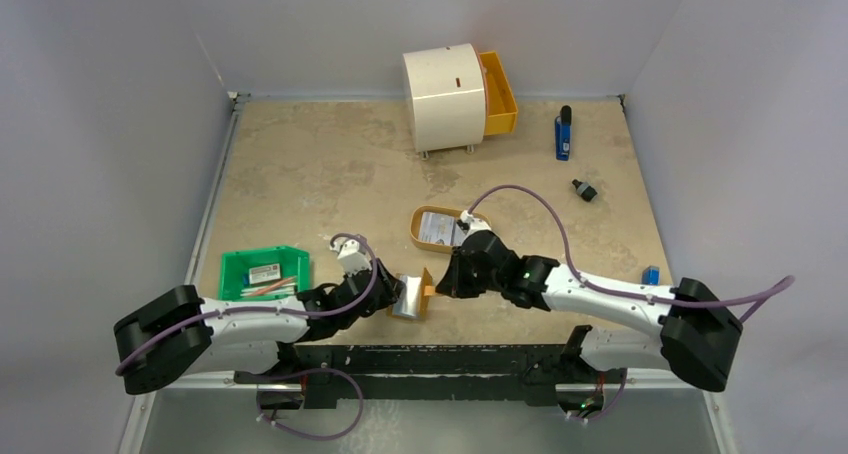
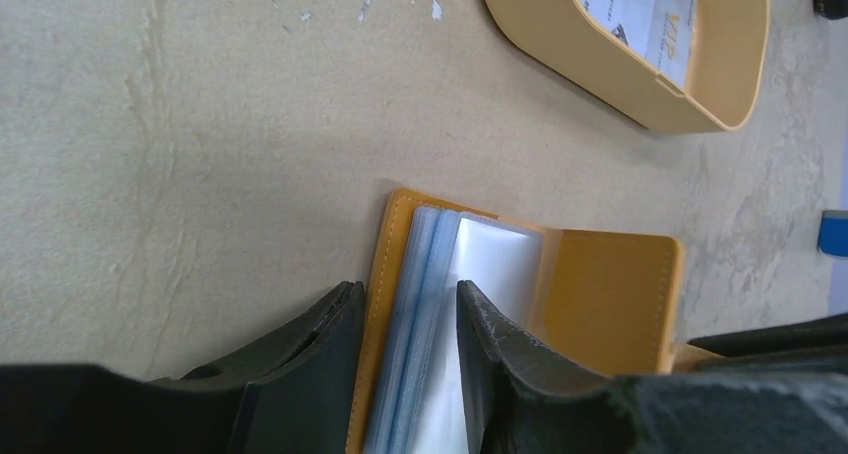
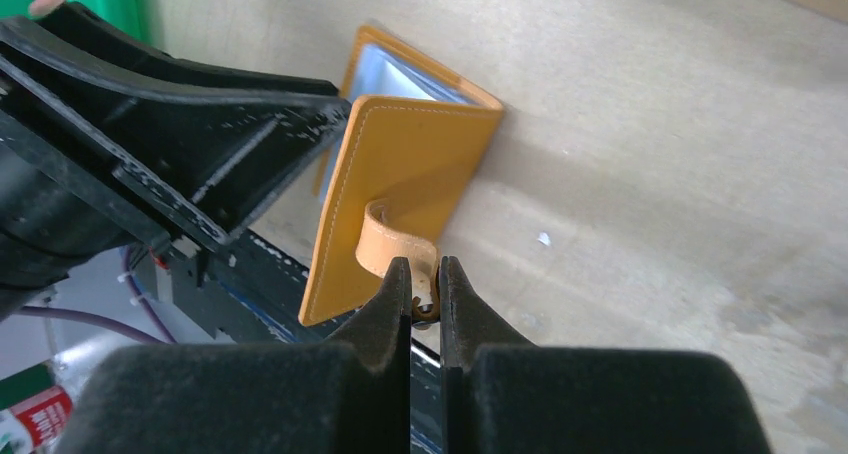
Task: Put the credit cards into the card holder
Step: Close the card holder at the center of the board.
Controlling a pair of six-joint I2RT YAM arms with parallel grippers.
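Right tool (image 3: 424, 266) tight on tan card holder's (image 3: 410, 154) strap (image 3: 385, 236); left tool (image 2: 408, 292) astride clear sleeves (image 2: 495, 264), grip unclear.

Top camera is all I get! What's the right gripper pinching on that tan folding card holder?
Observer: The right gripper is shut on the small tan leather strap on the tan leather card holder cover.
Operator: And the left one?
Observer: The left gripper straddles one cover and the clear plastic sleeves; squeezing or not, I can't tell.
Operator: Any card inside?
Observer: The front sleeve looks empty.
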